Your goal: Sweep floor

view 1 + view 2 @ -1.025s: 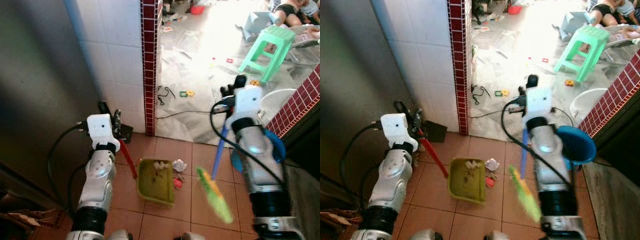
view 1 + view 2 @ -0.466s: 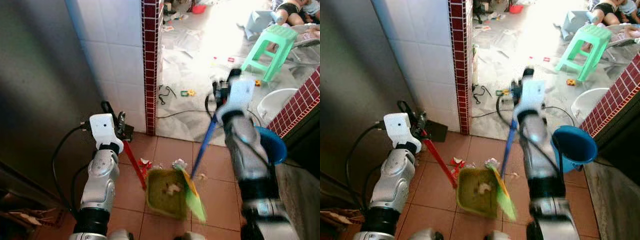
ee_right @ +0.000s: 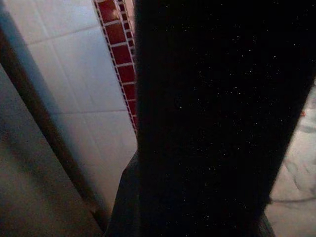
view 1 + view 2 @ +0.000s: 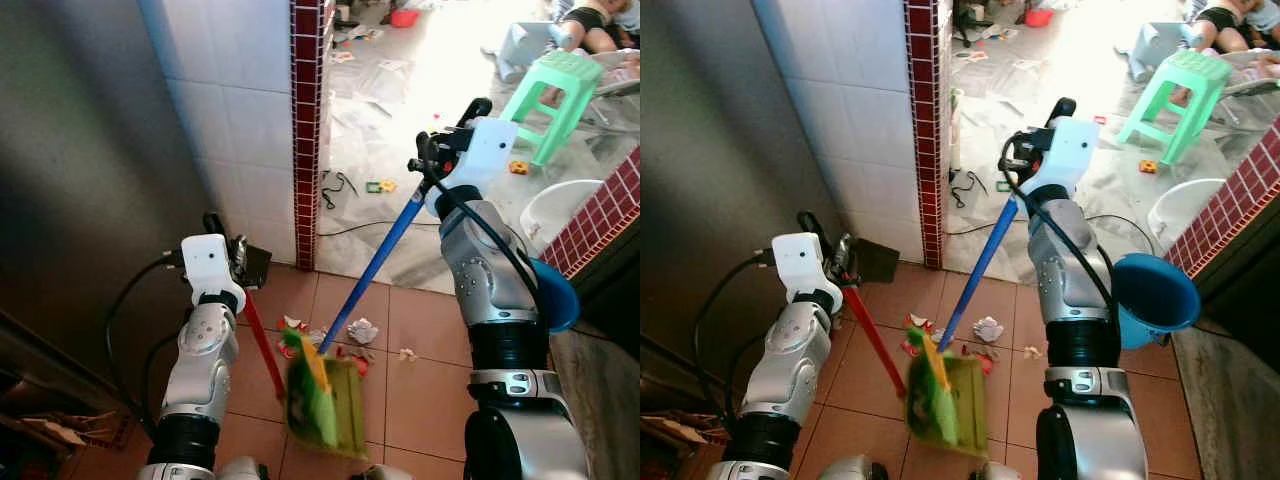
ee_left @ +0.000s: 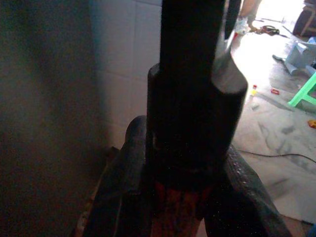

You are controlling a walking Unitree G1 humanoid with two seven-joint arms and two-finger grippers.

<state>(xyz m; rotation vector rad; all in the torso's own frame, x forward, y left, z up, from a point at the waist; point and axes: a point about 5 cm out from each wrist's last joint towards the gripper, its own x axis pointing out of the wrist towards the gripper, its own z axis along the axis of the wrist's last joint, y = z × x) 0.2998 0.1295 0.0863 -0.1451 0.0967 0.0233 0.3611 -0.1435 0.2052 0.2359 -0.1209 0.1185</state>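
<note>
My left gripper (image 4: 236,263) is shut on the red handle (image 4: 262,345) of a green dustpan (image 4: 341,408) that rests on the terracotta tiles between my arms. In the left wrist view the dark grip and red handle (image 5: 174,217) sit between the fingers (image 5: 123,192). My right gripper (image 4: 432,166) is shut on the top of a blue broom handle (image 4: 375,262), which slants down to the left. The broom's green bristles (image 4: 308,388) lie over the dustpan's left part. Crumpled white paper (image 4: 362,330) and red scraps (image 4: 291,326) lie just beyond the dustpan.
A white tiled wall with a red tile edge (image 4: 306,130) stands ahead on the left. A blue bucket (image 4: 1154,296) sits by my right arm, beside a red tiled ledge (image 4: 1230,190). Farther on, a green stool (image 4: 1176,84), a cable (image 4: 980,226) and scattered litter lie on the bright floor.
The broom head swung from the right of the dustpan to the left, onto it. My right gripper rose and tilted the handle leftward. The dustpan shifted a little nearer to me.
</note>
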